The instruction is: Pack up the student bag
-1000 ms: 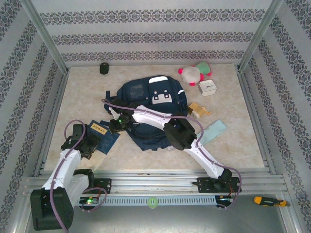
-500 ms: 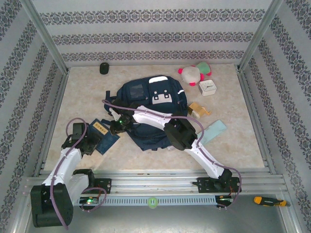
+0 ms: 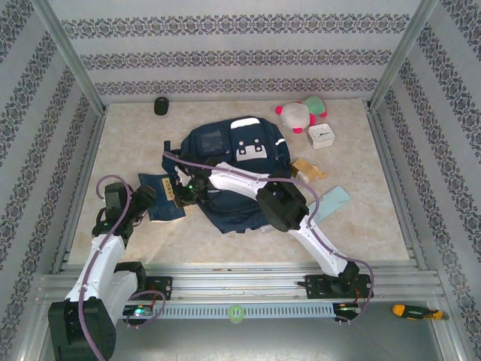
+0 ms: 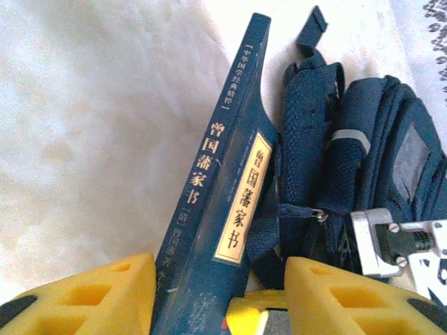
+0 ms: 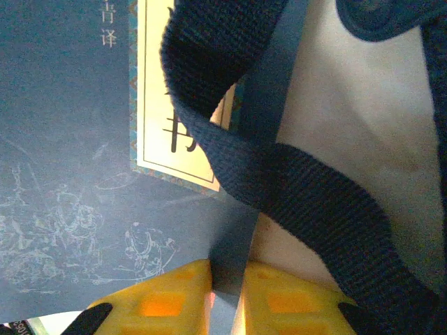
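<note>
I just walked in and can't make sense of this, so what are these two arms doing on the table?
They are packing a bag. The left gripper holds a dark blue book tilted up on edge, right beside the student bag. The right gripper is pinched on the book's edge at the bag's left side. The book is not inside the bag yet. A plush toy lies on the table beyond the bag.

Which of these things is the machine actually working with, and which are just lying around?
In use: student bag, dark blue book.
Lying about for now: plush toy, white clock, black cylinder, wooden object, pale green flat item, screwdriver, green ring.
</note>
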Tool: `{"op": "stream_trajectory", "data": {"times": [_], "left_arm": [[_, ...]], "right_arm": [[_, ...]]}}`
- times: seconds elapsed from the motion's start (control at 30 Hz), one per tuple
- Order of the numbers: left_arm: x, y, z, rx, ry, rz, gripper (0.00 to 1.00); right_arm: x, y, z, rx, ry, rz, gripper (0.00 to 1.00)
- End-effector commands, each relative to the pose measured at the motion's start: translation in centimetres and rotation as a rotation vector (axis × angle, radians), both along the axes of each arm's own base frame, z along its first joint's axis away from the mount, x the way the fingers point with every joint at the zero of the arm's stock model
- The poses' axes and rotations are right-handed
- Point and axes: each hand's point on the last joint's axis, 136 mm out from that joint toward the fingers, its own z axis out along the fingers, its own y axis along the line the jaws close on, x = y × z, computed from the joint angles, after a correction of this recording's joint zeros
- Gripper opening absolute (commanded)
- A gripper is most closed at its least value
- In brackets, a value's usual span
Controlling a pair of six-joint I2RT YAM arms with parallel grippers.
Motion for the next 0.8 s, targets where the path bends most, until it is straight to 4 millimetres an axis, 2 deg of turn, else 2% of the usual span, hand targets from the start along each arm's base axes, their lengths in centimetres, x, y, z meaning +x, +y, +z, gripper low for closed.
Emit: {"op": "stream_trajectory", "data": {"times": [0.0, 0.37, 0.6, 0.77], "left_arm": [[0.3, -3.2, 1.2, -0.102, -0.052, -0.145, 0.49], [0.3, -4.3, 0.7, -0.160, -0.060, -0.187, 0.53], [-0.2, -4.3, -0.9, -0.159, -0.015, -0.180, 0.53], [0.3, -4.4, -1.3, -0.165, -0.033, -0.188, 0.53]], "right_arm": [[-2.5, -0.4, -1.7, -0.025, 0.082, 0.015, 0.16], [-1.6, -0.2, -0.8, 0.007, 0.071, -0.017, 0.16], [-1.2, -0.1, -0.3, 0.019, 0.062, -0.030, 0.16], [-1.0, -0.1, -0.1, 0.023, 0.058, -0.035, 0.16]]}}
